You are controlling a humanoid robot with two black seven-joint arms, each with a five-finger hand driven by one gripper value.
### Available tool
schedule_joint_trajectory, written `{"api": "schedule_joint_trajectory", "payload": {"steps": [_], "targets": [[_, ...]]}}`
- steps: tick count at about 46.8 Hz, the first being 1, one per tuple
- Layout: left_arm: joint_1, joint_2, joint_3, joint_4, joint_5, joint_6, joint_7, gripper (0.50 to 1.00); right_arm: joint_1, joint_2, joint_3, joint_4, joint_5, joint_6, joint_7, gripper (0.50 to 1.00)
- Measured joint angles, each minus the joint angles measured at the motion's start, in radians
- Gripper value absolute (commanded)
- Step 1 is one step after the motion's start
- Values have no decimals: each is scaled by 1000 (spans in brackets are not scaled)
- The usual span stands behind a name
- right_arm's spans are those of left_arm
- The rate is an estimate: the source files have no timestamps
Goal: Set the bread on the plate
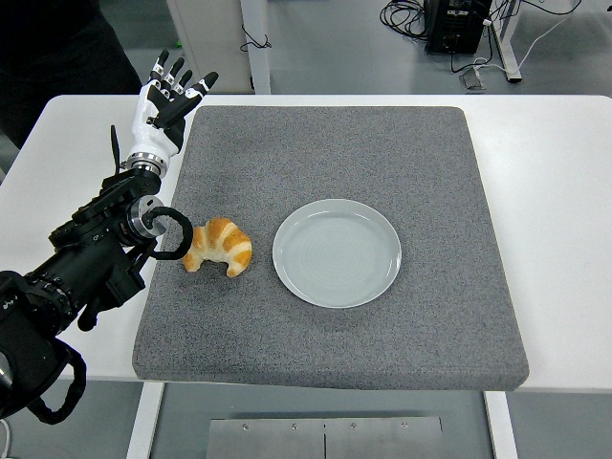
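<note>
I see left hand [164, 98] raised at mat's [382, 153] far-left corner, fingers spread and empty, croissant [220, 246] just left of plate [337, 252]

white table [555, 191], grey mat [421, 153] on it

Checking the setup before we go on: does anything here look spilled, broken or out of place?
Nothing stands out. The croissant lies whole on the grey mat, left of the empty plate, not yet on it. The left hand is raised with fingers spread near the mat's far left corner, away from the croissant.
</note>
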Motion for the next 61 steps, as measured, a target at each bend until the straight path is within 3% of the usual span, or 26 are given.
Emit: {"api": "schedule_joint_trajectory", "payload": {"steps": [39,61], "targets": [[-15,1,5,0,23,4,15,971,0,0,0,-1,0,0,0,1000],[-112,153,153,-45,114,7,118,966,1,0,0,0,0,0,0,1000]]}}
